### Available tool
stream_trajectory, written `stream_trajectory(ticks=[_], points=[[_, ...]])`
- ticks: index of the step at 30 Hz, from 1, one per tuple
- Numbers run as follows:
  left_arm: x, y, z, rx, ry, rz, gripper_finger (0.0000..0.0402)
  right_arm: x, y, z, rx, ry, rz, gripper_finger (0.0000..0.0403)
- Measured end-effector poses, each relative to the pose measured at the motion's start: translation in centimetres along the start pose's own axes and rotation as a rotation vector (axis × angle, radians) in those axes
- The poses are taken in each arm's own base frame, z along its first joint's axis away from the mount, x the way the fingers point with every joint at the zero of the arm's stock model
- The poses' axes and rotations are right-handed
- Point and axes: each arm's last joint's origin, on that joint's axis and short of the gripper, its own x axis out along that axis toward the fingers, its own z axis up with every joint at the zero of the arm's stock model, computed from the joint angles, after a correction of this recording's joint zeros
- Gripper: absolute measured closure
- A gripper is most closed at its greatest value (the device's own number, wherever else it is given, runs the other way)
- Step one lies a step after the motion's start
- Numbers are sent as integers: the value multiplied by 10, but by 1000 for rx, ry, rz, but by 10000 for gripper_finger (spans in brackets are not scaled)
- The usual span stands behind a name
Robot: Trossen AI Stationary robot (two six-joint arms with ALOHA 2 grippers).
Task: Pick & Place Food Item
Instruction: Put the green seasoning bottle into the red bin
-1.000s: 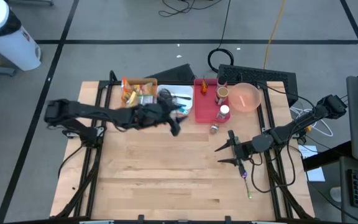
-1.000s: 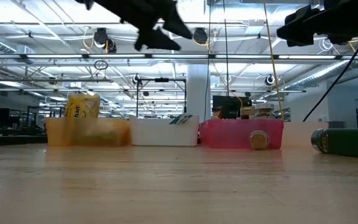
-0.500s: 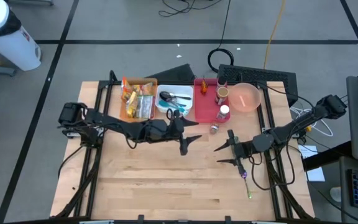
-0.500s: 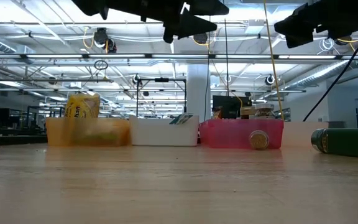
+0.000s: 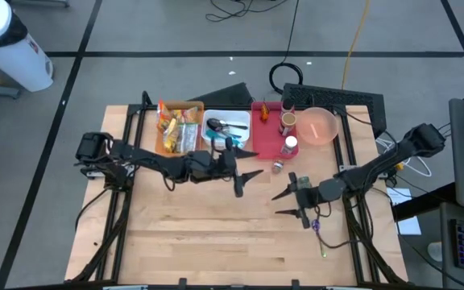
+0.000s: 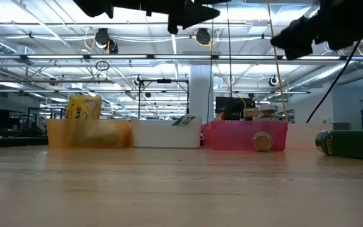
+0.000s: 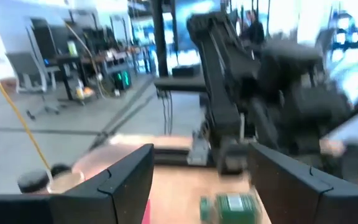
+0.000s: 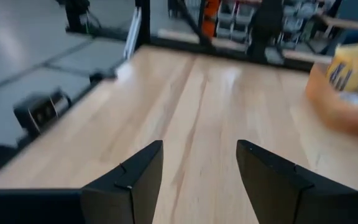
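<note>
We see the left gripper (image 5: 249, 174) open and empty above the table, small jar (image 5: 277, 167) just beside it, right gripper (image 5: 285, 203) open, empty.

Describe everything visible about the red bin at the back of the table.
The red bin is a translucent pinkish-red plastic tub, rectangular and open-topped, sitting flat on the wooden table at its back edge. It stands right of the white bin, apparently side against side, with a pink bowl at its other side. Inside are a brown-lidded jar, a white-capped bottle and a small orange item. A small jar lies just in front. Neither tool touches it.
</note>
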Motion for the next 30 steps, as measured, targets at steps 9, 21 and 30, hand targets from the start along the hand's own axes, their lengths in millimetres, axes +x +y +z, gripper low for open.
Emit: stream_trajectory(ticks=[9, 21, 30], points=[[3, 14, 8, 19, -75, 42, 135, 15, 4, -31, -9, 206, -8, 206], [-6, 1, 19, 160, -95, 10, 135, 2, -1, -35, 108, 315, -85, 206], [-6, 4, 15, 174, -27, 7, 135, -24, -8, -2, 107, 110, -100, 206]])
